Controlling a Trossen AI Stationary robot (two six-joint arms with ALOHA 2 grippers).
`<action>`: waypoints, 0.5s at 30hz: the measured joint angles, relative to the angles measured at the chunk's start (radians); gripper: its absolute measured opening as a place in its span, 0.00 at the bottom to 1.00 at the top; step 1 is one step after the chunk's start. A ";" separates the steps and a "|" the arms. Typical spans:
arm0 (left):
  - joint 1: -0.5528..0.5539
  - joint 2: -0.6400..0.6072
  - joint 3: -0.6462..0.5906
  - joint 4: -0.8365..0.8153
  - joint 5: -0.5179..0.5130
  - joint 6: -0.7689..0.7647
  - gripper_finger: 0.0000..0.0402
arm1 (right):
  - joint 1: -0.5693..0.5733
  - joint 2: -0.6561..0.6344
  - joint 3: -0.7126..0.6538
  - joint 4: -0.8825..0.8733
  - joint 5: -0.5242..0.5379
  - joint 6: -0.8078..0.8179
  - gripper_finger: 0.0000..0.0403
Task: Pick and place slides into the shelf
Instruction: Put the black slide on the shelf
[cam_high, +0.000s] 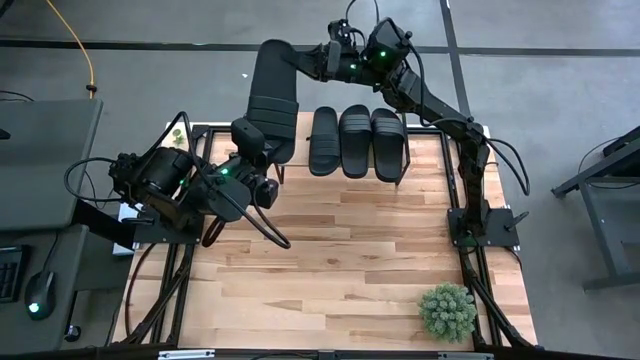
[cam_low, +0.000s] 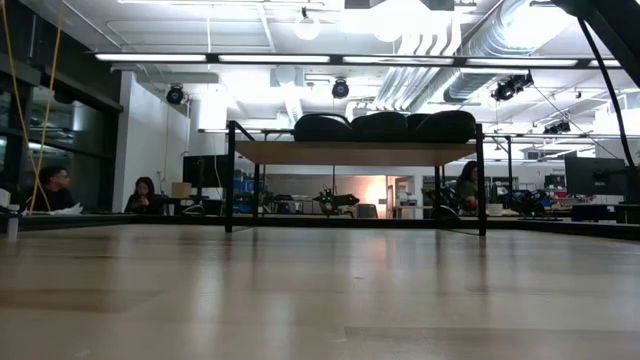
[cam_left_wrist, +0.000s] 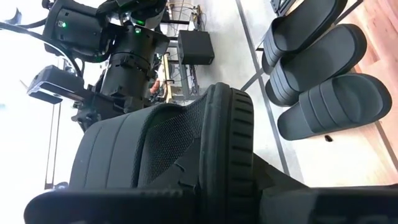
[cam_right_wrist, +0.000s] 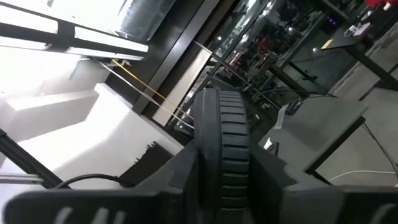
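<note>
Three black slides (cam_high: 355, 142) lie side by side on the shelf (cam_low: 350, 152), soles down on its light wooden top; the low view shows them as dark humps (cam_low: 380, 126). The fourth slide (cam_high: 272, 100) hangs in the air left of them, over the table's far left part, lengthwise from near to far. My left gripper (cam_high: 252, 135) is shut on its near end and my right gripper (cam_high: 308, 55) on its far end. This slide is above what the low view shows. My left gripper pinches the slide's near end (cam_left_wrist: 217, 168) between its two fingers, coming from the table's near left side. The ribbed sole edge (cam_left_wrist: 239, 124) and the strap (cam_left_wrist: 124, 149) rise beyond the fingers (cam_left_wrist: 323, 202). The slide is lifted clear. My right gripper pinches the slide's far end between its two fingers, one on each face of the sole. The ribbed sole edge (cam_right_wrist: 224, 143) stands up between the fingers (cam_right_wrist: 171, 180). It reaches in from the far right side. The slide is clear of table and shelf.
A small green potted plant (cam_high: 447, 312) stands at the table's near right corner. Bare wooden tabletop (cam_high: 340, 260) spreads in front of the shelf. People sit in the room behind (cam_low: 145, 195). A desk with a mouse (cam_high: 38, 295) lies left of the table.
</note>
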 joint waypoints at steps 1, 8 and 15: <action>0.000 0.000 0.000 0.000 0.000 -0.001 0.10 | 0.000 0.000 0.000 0.000 0.000 -0.005 0.24; 0.000 0.000 0.000 0.000 0.000 -0.021 0.06 | 0.000 0.000 0.000 -0.001 -0.014 -0.054 0.45; 0.003 0.000 0.000 -0.015 0.011 -0.104 0.10 | -0.078 -0.006 -0.002 -0.002 -0.102 -0.031 0.61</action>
